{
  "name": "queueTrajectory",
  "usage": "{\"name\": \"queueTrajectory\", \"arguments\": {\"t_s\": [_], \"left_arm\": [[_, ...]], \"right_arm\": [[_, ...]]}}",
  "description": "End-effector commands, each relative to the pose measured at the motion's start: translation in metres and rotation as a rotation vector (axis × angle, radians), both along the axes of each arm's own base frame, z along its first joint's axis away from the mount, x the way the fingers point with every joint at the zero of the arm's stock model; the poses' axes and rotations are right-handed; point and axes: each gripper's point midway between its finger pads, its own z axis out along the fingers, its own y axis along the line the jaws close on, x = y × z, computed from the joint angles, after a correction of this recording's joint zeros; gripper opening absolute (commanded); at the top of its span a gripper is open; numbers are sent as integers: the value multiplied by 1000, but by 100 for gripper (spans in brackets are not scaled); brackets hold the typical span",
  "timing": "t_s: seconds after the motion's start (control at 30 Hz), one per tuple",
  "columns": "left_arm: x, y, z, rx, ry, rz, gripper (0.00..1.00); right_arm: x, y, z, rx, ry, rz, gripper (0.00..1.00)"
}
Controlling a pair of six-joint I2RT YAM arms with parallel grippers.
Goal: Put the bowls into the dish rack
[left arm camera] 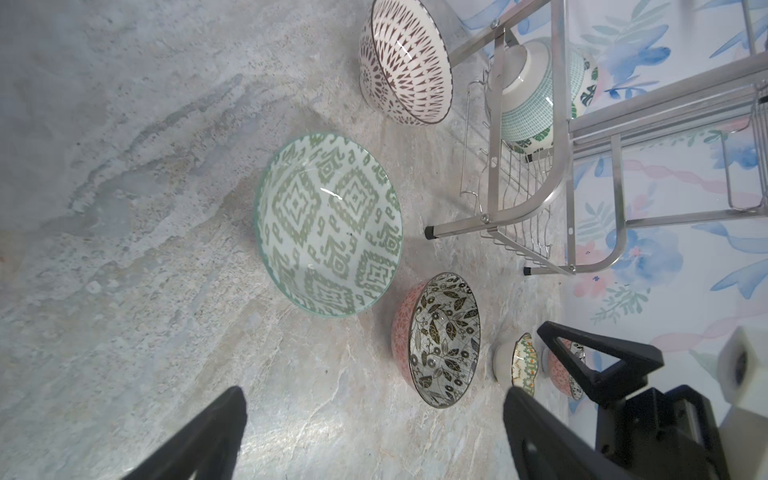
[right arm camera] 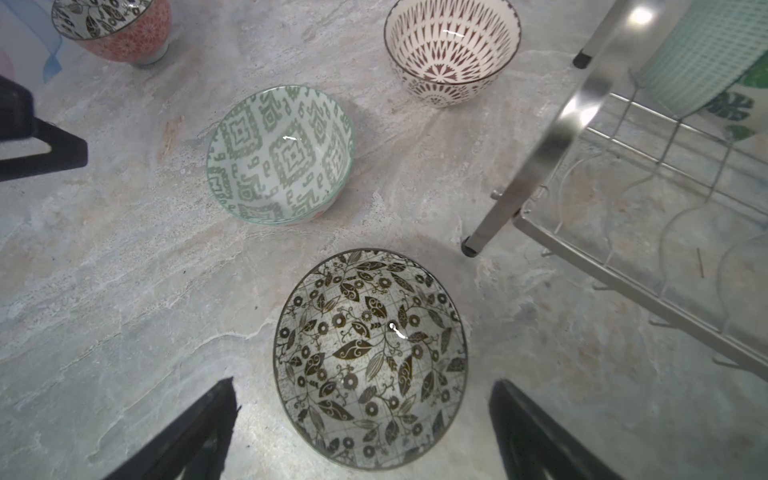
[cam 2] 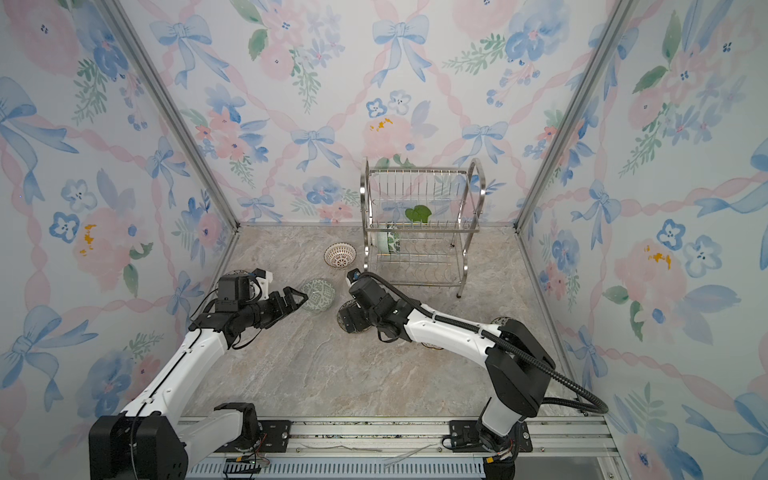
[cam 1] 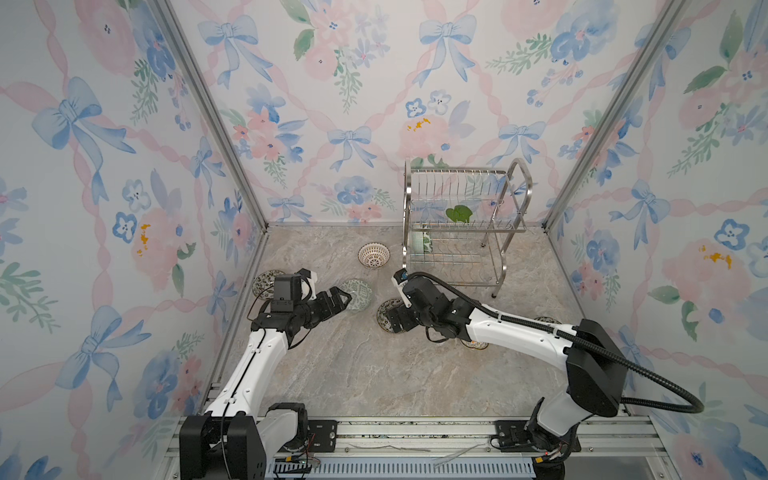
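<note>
In the rack (cam 1: pixel 457 169), one bowl stands on edge at the lower shelf's end. My left pincer (left arm camera: pixel 374 392) gapes wide, empty, near the green-patterned bowl (left arm camera: pixel 328 224). My right pincer (right arm camera: pixel 363 383), equally wide and empty, hangs over the dark-leafed bowl (right arm camera: pixel 370 332). Open bench (cam 1: pixel 374 374) lies nearer me.

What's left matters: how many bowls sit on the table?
6, maybe more hidden: lattice bowl by the dish rack, geometric bowl mid-table, floral bowl under right hand, red-sided bowl behind left arm, scalloped bowl and sixth bowl beside right arm.

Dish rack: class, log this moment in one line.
left gripper: open, facing green geometric bowl | right gripper: open above dark floral bowl | dish rack: mint bowl loaded
</note>
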Motion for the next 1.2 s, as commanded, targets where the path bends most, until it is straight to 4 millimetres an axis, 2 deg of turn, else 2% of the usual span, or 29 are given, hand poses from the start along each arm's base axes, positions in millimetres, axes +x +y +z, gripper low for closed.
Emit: {"name": "queueTrajectory", "arguments": {"t_s": [0.0,0.1,0.27,0.7,0.97,1.17], "left_arm": [[-2,-7,14,-67,-45,-33,98],[-4,-6,15,-68,-50,-27,98],[-8,-5,11,-73,-46,-23,98],[-12,-3,7,-65,-41,-10,98],[-15,-3,0,-56,-34,-15,98],[-13,-3,-2,-65,-20,-16,98]], "right_arm": [[-8,12,-19,-104,10,52,99],[-16,28,-32,-149,17,88,99],[-16,40,-48,-193,27,99,91],[-12,40,-82,-303,50,91,61],[-12,44,-90,-319,59,96,49],[-12,43,-92,-321,54,94,33]]}}
